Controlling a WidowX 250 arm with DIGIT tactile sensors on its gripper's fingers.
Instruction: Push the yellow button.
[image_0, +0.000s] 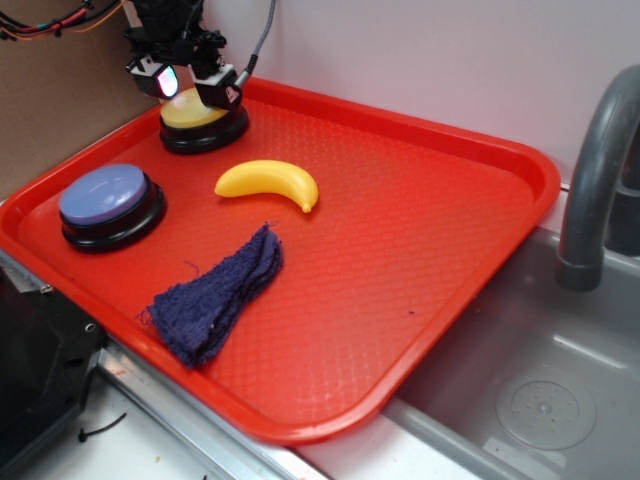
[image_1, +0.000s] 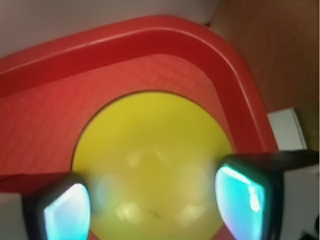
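Now, exterior view:
Tray (image_0: 430, 290): red, textured, lying beside a grey sink (image_0: 540, 400), with a grey faucet (image_0: 595, 180) at the right.
Yellow button (image_0: 203, 122): in the far left corner of the tray, its domed top on a black base.
My gripper (image_0: 193, 88): straight above the yellow button, fingers spread wide with nothing between them; the tips are at the dome's top, but I cannot tell whether they touch it.
Blue button (image_0: 108, 205): same shape, lavender-blue top, near the tray's left edge, well apart from the yellow one.
Banana (image_0: 268, 182): yellow toy, lying on the tray between the buttons and the tray's middle, near the yellow button but not touching it.
Cloth (image_0: 218, 297): dark blue, folded and frayed, at the tray's near side, just beside the blue button.
In the way: nothing sits between my fingers and the dome; banana, cloth and blue button all lie off to the side.

Wrist view:
Yellow button (image_1: 150, 165): fills the lower middle of the picture, glossy, with blurred light spots on the dome.
My fingers (image_1: 65, 210): two dark tips with glowing cyan pads at the bottom corners, wide apart, the dome showing between them.
Tray (image_1: 150, 40): its raised rim curves round behind the button; the button sits close inside that corner.
Beyond the rim: a pale wall (image_1: 75, 20) at the top and a brown surface (image_1: 280, 50) at the right.
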